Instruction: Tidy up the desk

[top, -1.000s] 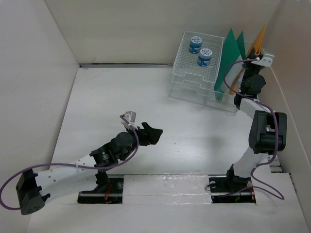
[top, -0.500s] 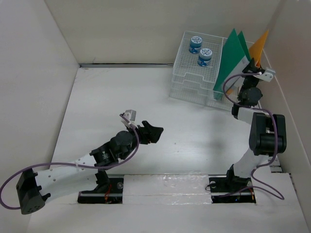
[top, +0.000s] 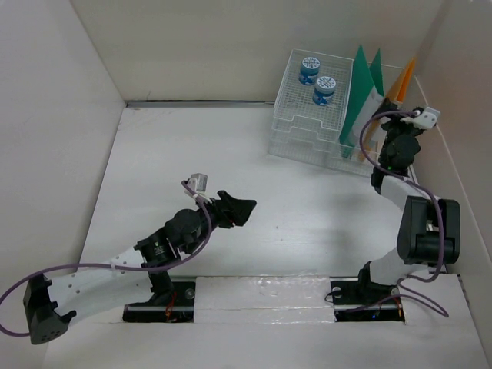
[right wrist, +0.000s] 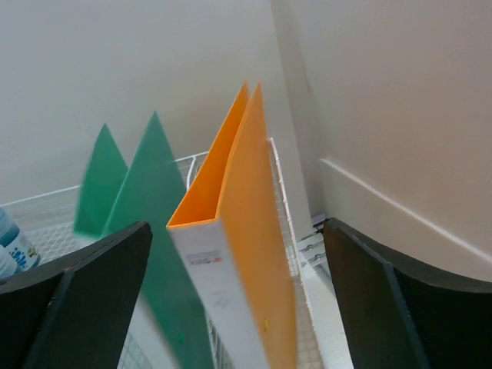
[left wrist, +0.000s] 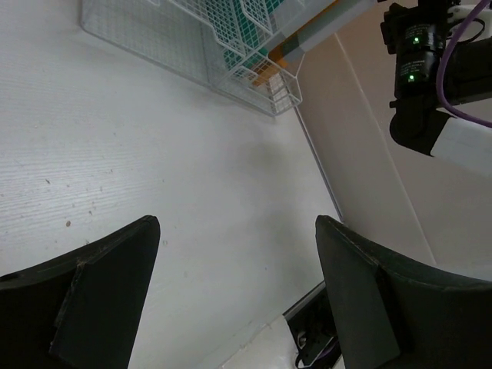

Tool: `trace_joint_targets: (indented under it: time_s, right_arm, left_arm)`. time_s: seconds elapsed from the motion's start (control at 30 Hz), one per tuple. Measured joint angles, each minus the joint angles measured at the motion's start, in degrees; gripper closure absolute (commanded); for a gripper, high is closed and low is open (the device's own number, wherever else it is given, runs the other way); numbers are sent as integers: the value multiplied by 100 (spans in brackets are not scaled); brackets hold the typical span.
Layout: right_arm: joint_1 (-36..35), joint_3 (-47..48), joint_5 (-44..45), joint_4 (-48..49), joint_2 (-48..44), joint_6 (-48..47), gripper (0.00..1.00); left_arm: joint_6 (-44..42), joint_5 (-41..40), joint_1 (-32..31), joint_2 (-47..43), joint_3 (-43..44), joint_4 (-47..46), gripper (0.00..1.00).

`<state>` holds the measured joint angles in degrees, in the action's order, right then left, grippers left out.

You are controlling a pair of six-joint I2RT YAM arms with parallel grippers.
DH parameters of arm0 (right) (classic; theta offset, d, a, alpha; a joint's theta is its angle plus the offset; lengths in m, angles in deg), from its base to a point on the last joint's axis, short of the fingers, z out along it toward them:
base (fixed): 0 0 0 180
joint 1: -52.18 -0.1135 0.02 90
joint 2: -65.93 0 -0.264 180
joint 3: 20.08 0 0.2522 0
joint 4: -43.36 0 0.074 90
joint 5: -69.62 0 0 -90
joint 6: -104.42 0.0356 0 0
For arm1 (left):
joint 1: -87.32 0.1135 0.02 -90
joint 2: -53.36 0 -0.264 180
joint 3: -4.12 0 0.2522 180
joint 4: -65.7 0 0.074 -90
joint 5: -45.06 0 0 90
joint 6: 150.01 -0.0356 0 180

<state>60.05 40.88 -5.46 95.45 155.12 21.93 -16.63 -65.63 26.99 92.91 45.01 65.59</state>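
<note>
Desk (top: 231,146): matte white. Walls (top: 192,46): plain beige. Rack (top: 304,134): white wire, fine grid mesh. Two jars (top: 310,71): blue, white lids with dark dotted print. One folder (right wrist: 157,200): green. Second folder (right wrist: 254,254): orange, white spine label. Arms (top: 157,247): black joints, white links. Cables (top: 77,267): purple

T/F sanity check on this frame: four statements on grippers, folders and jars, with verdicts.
1. Two blue-capped jars sit on the wire rack's top tray. True.
2. The left gripper holds a green folder. False: it is open and empty above the desk.
3. The orange folder stands upright beside the green folder, on its right in the top view. True.
4. The right gripper is clamped on the orange folder. False: its jaws stand wide, clear of the folder on both sides.
</note>
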Motion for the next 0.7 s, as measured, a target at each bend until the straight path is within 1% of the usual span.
trace_joint_targets:
  time_s: [0.17,0.27,0.3,0.37,0.4,0.43,0.47,0.6,0.7]
  right_arm:
    - [68,337,-37,-1021,-485,264,0]
    - [28,428,-9,-1696,-981,560,0]
    - [-9,466,2,-1945,-1176,660,0]
    - [-146,575,39,-2417,-1550,846,0]
    - [-273,638,50,-2712,-1777,942,0]
    - [-411,678,44,-2918,-1961,1014,0]
    - [-599,721,-2,-3134,-2177,1080,0]
    - [-1440,737,-398,-3812,-2793,1272,0]
    - [-2116,586,-992,-4127,-3086,1375,0]
  left_arm:
    - [48,61,0,-173,0,50,20]
    - [39,52,0,-223,72,249,19]
    - [28,50,0,-216,120,326,18]
    - [-20,52,0,-216,238,450,13]
    - [-52,52,0,-216,299,485,10]
    - [-79,52,0,-216,367,496,4]
    - [-98,52,0,-216,391,498,1]
    - [-138,48,0,-214,544,546,1]
    - [-160,-2,0,-221,669,654,1]
